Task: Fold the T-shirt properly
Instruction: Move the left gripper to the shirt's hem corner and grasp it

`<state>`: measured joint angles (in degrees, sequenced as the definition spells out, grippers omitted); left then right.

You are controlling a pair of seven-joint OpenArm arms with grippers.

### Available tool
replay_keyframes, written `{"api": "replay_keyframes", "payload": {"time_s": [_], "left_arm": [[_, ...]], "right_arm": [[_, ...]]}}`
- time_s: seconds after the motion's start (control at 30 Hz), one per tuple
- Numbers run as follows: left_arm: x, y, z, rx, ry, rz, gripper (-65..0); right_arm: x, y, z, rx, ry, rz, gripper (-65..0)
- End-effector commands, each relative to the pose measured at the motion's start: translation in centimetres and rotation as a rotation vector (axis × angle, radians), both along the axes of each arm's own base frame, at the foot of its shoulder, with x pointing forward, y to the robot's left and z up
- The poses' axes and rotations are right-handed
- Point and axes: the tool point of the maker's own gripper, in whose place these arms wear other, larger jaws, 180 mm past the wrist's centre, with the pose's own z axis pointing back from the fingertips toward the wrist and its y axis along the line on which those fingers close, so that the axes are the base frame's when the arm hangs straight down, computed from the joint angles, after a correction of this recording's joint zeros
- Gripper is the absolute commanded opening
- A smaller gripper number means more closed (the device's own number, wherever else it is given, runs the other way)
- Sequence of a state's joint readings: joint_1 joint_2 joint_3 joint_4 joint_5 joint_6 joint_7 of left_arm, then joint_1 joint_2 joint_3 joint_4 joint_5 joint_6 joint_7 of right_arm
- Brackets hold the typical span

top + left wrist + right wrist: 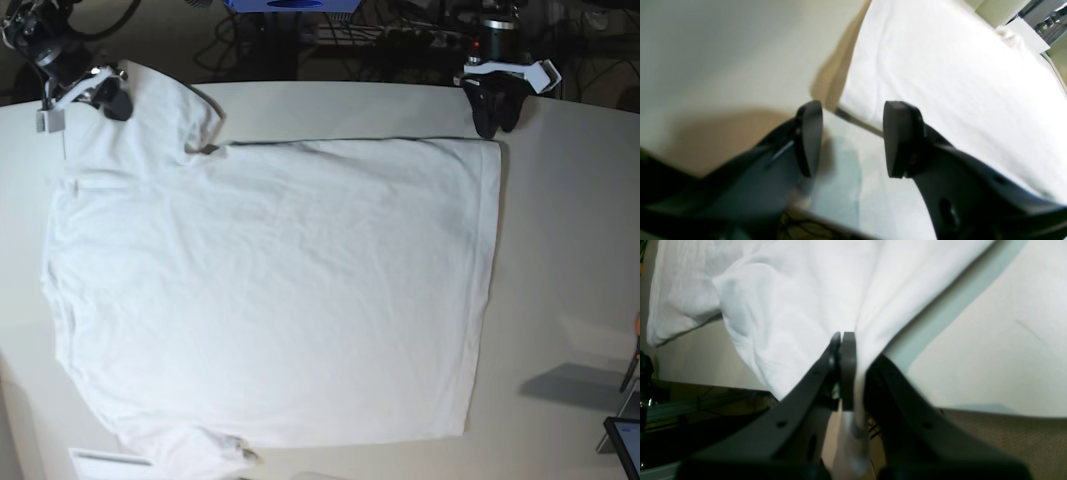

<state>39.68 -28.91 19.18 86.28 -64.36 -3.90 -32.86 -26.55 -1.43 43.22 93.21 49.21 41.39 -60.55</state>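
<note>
T-shirt lies flat on the desk, long axis left-right in the base view; its upper-right hem corner sits just below the left claw, whose jaws stand wide and empty. Right claw, upper left, is clamped on the sleeve edge. Only the right wrist view shows the fabric pinched and tented up; the base view shows the whole layout.

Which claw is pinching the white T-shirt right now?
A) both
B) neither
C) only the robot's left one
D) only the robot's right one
D: in the right wrist view the right gripper is shut with folds of the T-shirt bunched between its tips, while the left gripper stands open with nothing between its fingers.
</note>
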Motion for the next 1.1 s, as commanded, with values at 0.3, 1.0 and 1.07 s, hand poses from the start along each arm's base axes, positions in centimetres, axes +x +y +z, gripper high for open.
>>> {"api": "replay_keyframes", "payload": {"time_s": [0.3,1.0,1.07], "left_arm": [[1.0,0.0,-0.3,-0.080,0.035,0.014,-36.1],[2.3,-1.2,-0.7,-0.249,0.076,0.061,-39.3],[2.2,-1.5,-0.6,-0.261,0.074,0.059,-44.5]], "right_arm": [[-3.4,-0.5,-2.2,-0.055,0.183,0.048,-64.7],[-3.2,-0.5,-2.2,-0.055,0.179,0.048,-64.7],[-3.2,-0.5,-2.2,-0.055,0.179,0.048,-64.7]]}}
